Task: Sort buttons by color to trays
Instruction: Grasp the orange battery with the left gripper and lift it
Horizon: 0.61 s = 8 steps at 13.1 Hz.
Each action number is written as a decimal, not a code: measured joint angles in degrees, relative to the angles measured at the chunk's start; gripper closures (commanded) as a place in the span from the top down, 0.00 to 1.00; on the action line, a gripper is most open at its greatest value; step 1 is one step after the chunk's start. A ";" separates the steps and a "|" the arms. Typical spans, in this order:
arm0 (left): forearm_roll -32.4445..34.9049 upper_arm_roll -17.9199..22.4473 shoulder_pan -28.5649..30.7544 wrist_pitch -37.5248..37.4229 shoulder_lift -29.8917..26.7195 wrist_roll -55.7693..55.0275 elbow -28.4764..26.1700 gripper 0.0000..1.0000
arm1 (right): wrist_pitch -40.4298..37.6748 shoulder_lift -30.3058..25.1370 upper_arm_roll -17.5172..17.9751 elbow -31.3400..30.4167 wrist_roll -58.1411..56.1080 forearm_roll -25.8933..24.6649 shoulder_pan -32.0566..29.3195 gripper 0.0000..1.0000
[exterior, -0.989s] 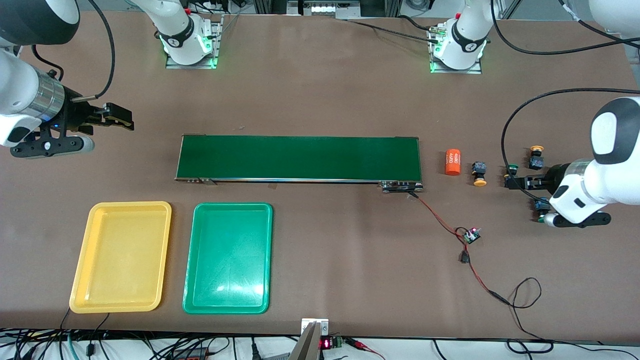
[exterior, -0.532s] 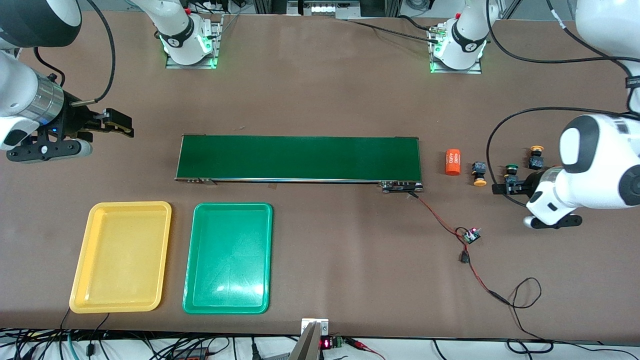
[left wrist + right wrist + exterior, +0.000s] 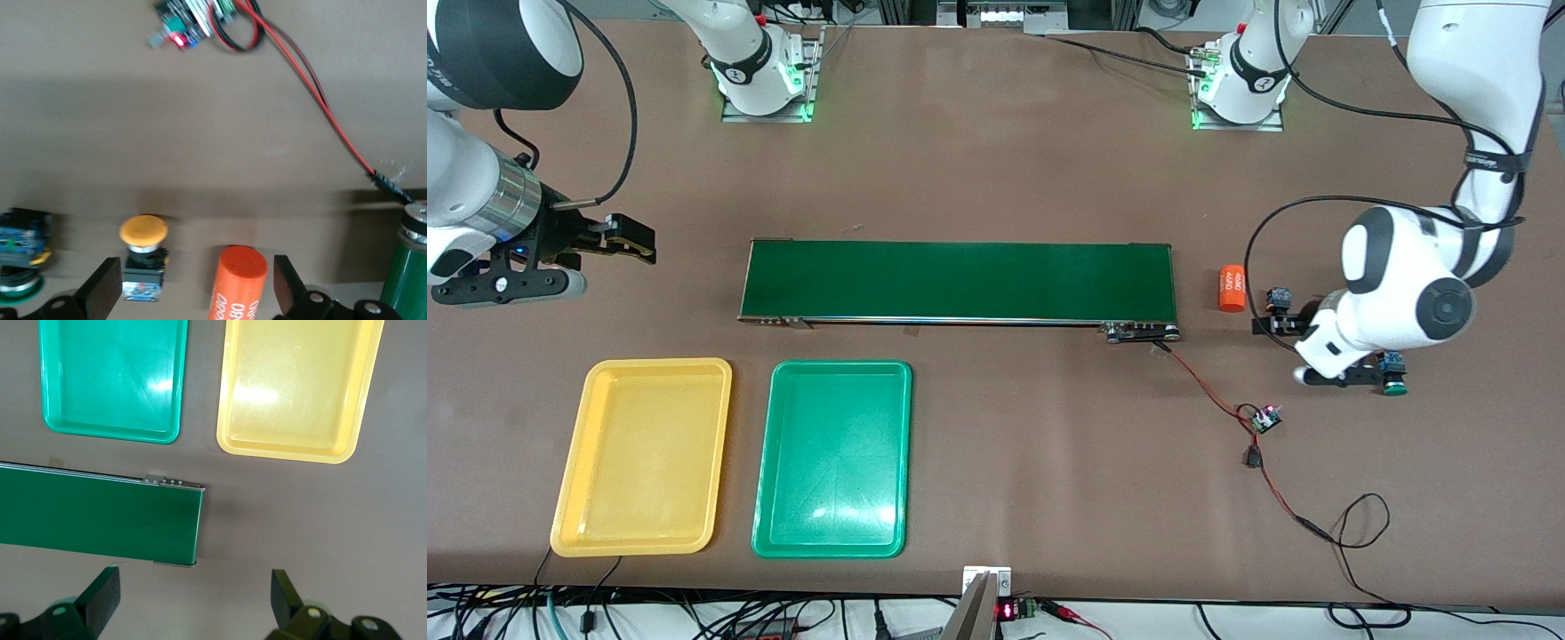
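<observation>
Looking at your left gripper [image 3: 190, 297], jaws spread wide and empty, low over a yellow button [image 3: 143, 257] and orange cylinder [image 3: 239, 283], green button [image 3: 1394, 382] just beside its arm, your right gripper [image 3: 636, 240] open, waiting near the belt [image 3: 960, 280], yellow tray [image 3: 569, 498] and green tray [image 3: 769, 498] empty, nearer the camera.

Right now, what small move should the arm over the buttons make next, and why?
Probably nudge the left hand sideways to centre on the yellow button. Its open fingers straddle both that button and the orange cylinder, so closing here might catch the wrong thing.
</observation>
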 measured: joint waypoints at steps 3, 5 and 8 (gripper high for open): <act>0.00 -3.09 1.82 4.71 -2.90 0.33 -7.18 1.00 | 0.13 0.02 -0.02 0.00 0.00 -0.06 -0.09 1.00; 0.02 -3.75 2.23 6.26 -4.84 3.27 -10.44 1.00 | 0.15 0.02 -0.03 0.00 0.00 -0.06 -0.10 1.00; 0.02 -4.31 2.49 9.32 -5.62 7.04 -14.04 1.00 | 0.28 0.03 -0.03 0.00 0.00 -0.06 -0.10 1.00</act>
